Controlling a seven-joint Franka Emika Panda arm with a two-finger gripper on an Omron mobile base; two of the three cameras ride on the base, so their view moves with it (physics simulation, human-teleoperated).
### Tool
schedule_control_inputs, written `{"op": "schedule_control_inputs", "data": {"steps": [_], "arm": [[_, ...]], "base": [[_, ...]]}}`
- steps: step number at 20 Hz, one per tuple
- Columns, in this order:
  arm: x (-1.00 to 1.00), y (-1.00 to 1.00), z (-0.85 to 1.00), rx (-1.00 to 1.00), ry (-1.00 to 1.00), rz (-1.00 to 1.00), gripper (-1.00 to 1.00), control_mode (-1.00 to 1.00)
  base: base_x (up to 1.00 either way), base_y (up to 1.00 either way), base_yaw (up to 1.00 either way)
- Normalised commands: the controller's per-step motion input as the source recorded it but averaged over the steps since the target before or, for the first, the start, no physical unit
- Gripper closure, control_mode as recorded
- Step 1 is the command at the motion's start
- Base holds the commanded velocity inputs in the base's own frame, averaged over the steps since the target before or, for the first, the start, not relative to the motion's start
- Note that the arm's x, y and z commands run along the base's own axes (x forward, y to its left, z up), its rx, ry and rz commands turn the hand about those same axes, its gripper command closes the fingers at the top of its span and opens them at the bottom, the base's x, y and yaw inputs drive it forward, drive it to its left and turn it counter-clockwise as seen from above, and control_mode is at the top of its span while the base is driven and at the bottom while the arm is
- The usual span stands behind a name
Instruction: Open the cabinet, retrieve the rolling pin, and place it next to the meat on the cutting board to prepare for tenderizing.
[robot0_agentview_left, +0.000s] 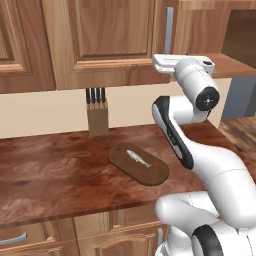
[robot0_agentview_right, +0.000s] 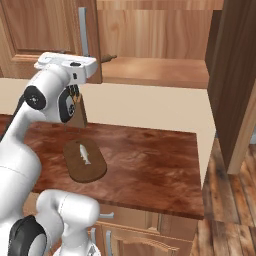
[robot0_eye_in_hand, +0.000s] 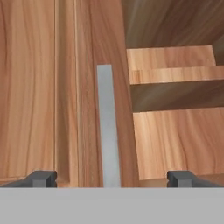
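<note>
While gripper (robot0_eye_in_hand: 112, 178) gapes, cabinet (robot0_eye_in_hand: 39, 87) handle (robot0_eye_in_hand: 107, 127) sits between.

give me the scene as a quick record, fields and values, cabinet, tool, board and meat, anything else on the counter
cabinet: right door swung open, left door shut; shelf inside visible
door handle: grey vertical bar, centred between the fingertips in the hand view
tool: open, raised at the left door's handle, holding nothing
rolling pin: one end visible on the cabinet shelf, behind the left door's edge
cutting board: flat on the counter
meat: lying on the board
knife block: upright on the counter by the wall
</note>
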Motion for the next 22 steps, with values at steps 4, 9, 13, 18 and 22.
{"op": "schedule_control_inputs", "data": {"steps": [4, 9, 13, 18, 22], "arm": [[0.46, 0.00, 0.00, 0.00, 0.00, 0.03, -1.00, -1.00], [0.41, 0.00, -0.01, 0.00, 0.00, 0.02, -1.00, -1.00], [0.40, 0.00, -0.04, 0.00, 0.00, 0.01, -1.00, -1.00], [0.41, 0.00, -0.08, 0.00, 0.00, 0.01, -1.00, -1.00], [0.41, 0.00, -0.09, 0.00, 0.00, 0.01, -1.00, -1.00]], "base": [[0.00, 0.00, 0.00], [0.00, 0.00, 0.00], [0.00, 0.00, 0.00], [0.00, 0.00, 0.00], [0.00, 0.00, 0.00]]}}
